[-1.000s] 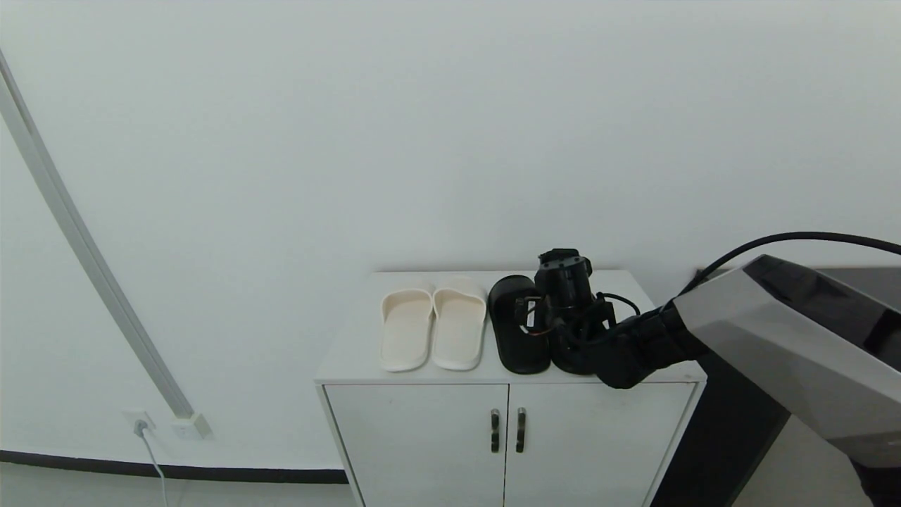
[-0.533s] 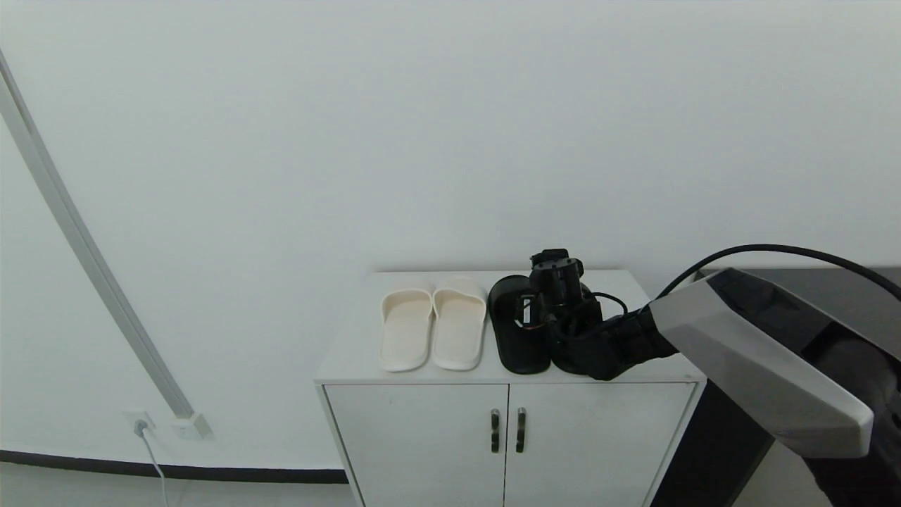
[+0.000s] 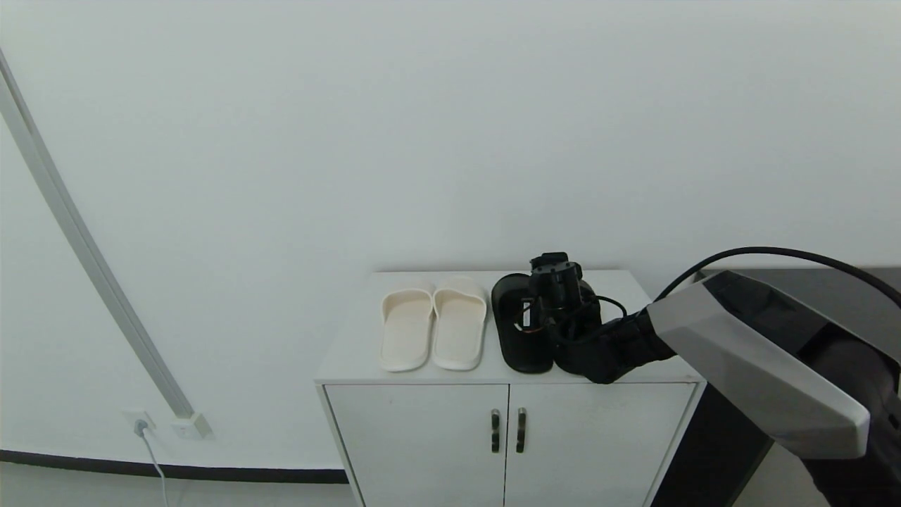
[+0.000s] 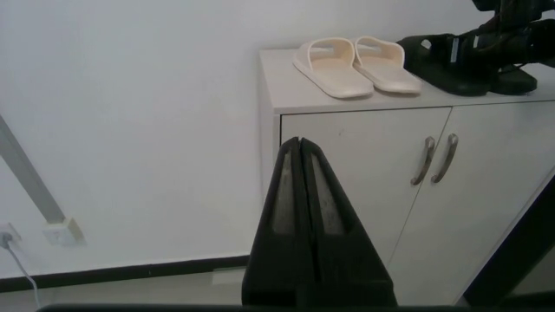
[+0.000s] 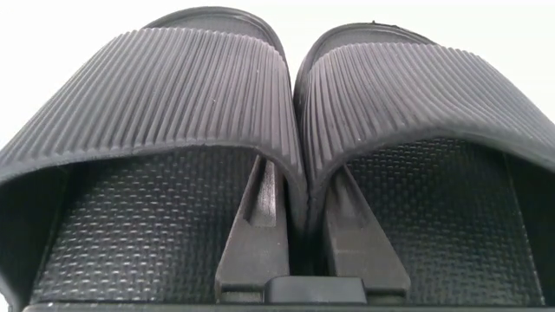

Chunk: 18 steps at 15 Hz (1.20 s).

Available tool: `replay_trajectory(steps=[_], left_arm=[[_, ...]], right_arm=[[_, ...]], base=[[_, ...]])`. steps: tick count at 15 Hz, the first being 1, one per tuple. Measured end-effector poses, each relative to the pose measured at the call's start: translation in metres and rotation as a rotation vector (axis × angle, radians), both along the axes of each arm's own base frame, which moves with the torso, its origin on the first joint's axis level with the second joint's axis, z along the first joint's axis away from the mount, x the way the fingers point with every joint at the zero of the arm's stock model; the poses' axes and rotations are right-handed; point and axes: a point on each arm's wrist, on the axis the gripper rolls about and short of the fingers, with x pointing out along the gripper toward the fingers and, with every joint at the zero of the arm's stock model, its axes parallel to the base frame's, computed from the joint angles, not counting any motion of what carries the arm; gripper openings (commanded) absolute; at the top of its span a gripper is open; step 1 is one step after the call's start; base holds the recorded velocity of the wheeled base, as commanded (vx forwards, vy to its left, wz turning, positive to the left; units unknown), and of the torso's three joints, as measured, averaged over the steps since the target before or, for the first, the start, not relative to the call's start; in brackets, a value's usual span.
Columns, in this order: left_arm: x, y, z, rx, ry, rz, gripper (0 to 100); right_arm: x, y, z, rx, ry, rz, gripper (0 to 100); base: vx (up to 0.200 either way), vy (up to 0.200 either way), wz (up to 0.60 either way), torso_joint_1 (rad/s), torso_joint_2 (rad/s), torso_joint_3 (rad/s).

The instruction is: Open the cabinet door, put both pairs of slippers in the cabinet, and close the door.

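1. Two black slippers [image 3: 522, 331] lie on the right of the cabinet [image 3: 422, 436] top, long axes near to far, beside the white slippers [image 3: 433, 327].
2. The right pincer [image 5: 303, 186] enters from their near heel ends, one finger in each, clamped on the touching inner walls.
3. The left pincer [image 4: 301, 152], fingers together, hangs low to the left, probably free for the shut doors' handles [image 3: 507, 429].

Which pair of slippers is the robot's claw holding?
The black pair: the right gripper has a finger tucked under each strap, pinching them together. The cream pair beside it lies untouched.
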Motion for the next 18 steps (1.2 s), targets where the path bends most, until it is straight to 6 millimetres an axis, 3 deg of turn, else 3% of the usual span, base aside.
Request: replay_trajectory(steps=[4, 8, 14, 16, 18], left_arm=[[0.0, 0.0, 0.0, 0.0, 0.0, 0.0, 0], [0.0, 0.0, 0.0, 0.001, 0.0, -0.001, 0], [0.0, 0.0, 0.0, 0.0, 0.0, -0.001, 0], [0.0, 0.0, 0.0, 0.0, 0.0, -0.001, 0], [0.0, 0.0, 0.0, 0.001, 0.0, -0.001, 0]], right_arm=[[-0.024, -0.011, 0.024, -0.009, -0.009, -0.021, 0], [-0.094, -0.029, 0.047, -0.006, 0.03, 0.128, 0], [-0.227, -0.072, 0.073, 0.028, 0.086, 0.658, 0], [-0.251, -0.081, 0.08, 0.048, 0.079, 0.763, 0], [-0.26, -0.088, 0.084, 0.057, 0.065, 0.78, 0]], base=[[0.0, 0.0, 0.0, 0.0, 0.0, 0.0], [0.0, 0.0, 0.0, 0.0, 0.0, 0.0], [0.0, 0.0, 0.0, 0.0, 0.0, 0.0], [0.0, 0.0, 0.0, 0.0, 0.0, 0.0], [0.0, 0.0, 0.0, 0.0, 0.0, 0.0]])
